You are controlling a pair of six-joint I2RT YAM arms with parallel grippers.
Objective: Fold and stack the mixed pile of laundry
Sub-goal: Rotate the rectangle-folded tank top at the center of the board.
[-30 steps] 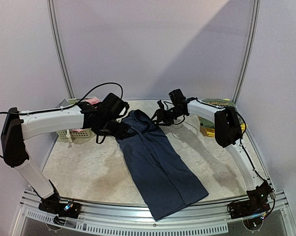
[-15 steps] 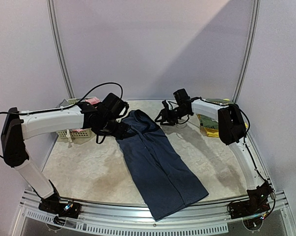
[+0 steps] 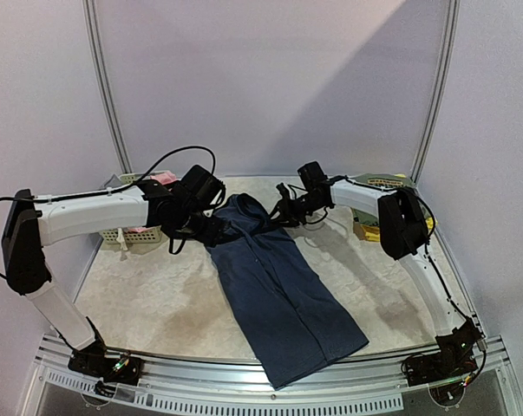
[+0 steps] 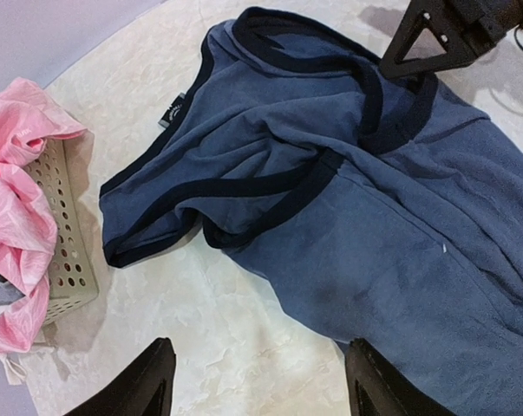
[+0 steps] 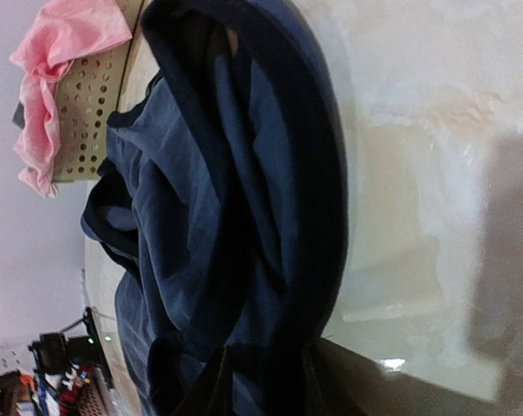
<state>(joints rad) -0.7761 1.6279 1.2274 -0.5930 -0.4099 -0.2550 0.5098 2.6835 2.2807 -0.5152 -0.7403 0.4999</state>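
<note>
Navy dress [image 3: 278, 286], limp and light by my reckoning
My right tool [image 5: 268, 381] pinches its armhole trim (likely the best hold); left tool [image 4: 261, 386] hangs spread beside the dress.

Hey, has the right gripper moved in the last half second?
Yes. In the top view the right gripper has swung left toward the unmoved navy dress and now meets its armhole.

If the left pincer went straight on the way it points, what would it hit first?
The left pincer would probably meet the navy dress near its dark-trimmed armhole; depth is unclear, so maybe bare table first.
</note>
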